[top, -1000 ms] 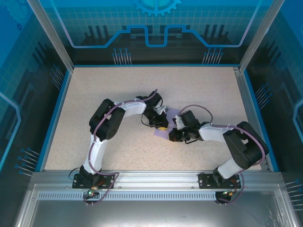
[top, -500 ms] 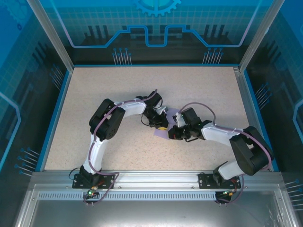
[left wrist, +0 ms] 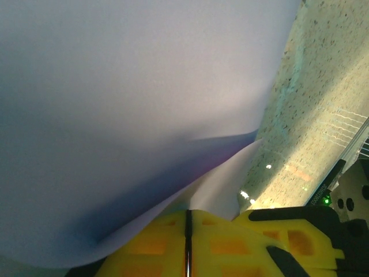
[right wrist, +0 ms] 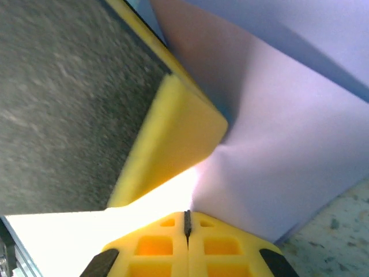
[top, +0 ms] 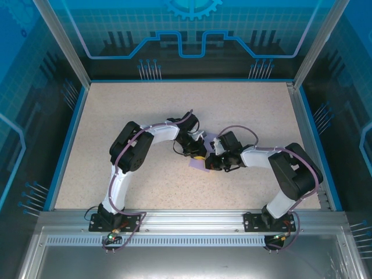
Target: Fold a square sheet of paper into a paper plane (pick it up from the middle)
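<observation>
The square sheet of paper (top: 199, 165) is lavender and lies mid-table, bent over itself, with no paper plane shape to it. My left gripper (top: 200, 156) sits on its left part. In the left wrist view its yellow jaws (left wrist: 187, 216) are nearly shut, and a flap of the sheet (left wrist: 144, 86) rises from their tip. My right gripper (top: 213, 163) comes in from the right. Its jaws (right wrist: 186, 216) are shut, tip against the creased sheet (right wrist: 288, 144). The left gripper's yellow finger (right wrist: 173, 138) is close beside it.
The speckled tabletop (top: 145, 110) has a blue rim (top: 67, 145) and clear walls on metal posts. The two wrists nearly touch in the middle, and both elbows stick out sideways. A metal rail (top: 192, 220) carries the arm bases at the near edge.
The right arm's elbow has swung in to the left, and its gripper has edged up closer to the left gripper. The left arm has stayed still.
</observation>
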Tool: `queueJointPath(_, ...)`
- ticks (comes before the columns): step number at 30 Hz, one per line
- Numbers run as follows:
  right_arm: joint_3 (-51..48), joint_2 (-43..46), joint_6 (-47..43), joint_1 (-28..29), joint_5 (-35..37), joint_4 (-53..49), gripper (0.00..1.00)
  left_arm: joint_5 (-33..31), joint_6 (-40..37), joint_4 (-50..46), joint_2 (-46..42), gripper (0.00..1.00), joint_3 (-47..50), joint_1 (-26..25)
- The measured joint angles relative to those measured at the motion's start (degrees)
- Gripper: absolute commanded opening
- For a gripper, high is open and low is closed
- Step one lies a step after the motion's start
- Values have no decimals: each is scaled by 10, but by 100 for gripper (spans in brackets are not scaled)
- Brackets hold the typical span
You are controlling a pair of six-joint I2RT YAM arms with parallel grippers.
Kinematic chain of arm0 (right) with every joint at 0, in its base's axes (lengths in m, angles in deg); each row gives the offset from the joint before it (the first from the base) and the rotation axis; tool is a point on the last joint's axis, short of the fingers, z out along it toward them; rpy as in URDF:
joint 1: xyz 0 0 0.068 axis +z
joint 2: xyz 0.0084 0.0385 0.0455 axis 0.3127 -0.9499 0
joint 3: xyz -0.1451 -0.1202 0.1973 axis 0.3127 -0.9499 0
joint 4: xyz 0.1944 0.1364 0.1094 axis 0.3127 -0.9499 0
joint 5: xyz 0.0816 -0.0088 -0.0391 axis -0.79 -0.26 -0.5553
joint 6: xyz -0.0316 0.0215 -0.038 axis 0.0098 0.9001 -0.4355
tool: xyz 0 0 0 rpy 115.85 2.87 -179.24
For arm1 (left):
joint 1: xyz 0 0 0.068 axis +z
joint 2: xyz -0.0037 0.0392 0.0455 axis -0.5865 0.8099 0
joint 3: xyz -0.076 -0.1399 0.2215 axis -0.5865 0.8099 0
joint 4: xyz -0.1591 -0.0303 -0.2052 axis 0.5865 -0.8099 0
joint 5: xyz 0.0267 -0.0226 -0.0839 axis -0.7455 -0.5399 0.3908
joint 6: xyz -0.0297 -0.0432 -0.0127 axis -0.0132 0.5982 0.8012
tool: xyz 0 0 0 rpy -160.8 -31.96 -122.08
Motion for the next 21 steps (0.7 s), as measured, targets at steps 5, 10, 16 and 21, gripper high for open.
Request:
queueJointPath(5, -14, 6, -10, 0, 3, 17, 1, 3, 0, -3, 3, 12, -5, 2)
queueJointPath(10, -25, 11, -13, 0, 8, 30, 1, 6, 2, -12, 7, 14, -14, 2)
queueJointPath(16, -30, 12, -13, 1, 10, 40, 1, 15, 2, -26, 16, 15, -28, 6)
queueJointPath(21, -33, 13, -13, 2, 12, 49, 1, 23, 2, -33, 22, 16, -37, 11)
